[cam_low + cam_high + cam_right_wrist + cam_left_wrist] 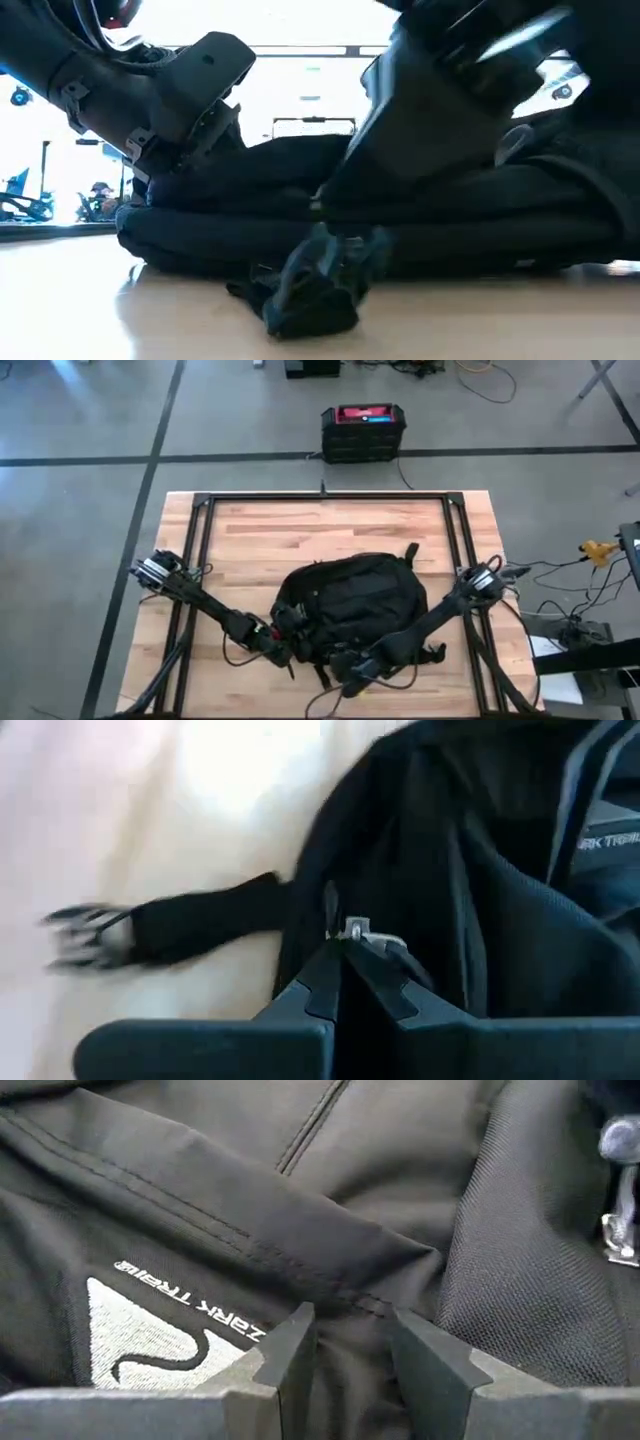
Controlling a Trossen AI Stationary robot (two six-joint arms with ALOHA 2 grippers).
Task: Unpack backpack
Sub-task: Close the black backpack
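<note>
Right now the backpack [350,605] lies centre-bottom of the high view on the table [260,530]. My left gripper [345,1355] pinches a fabric fold; my right gripper [355,970], pressed together, grips the zip pull [355,930]. Pulling could slip the pull free or drag the bag.

Left claw [345,1345] slightly parted; right claw [352,970] pinched closed.

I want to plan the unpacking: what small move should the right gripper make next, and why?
Probably pull the zip pull along its track: the right gripper looks shut on it, the left gripper pinches a fabric fold of the backpack, and no opening shows yet.
</note>
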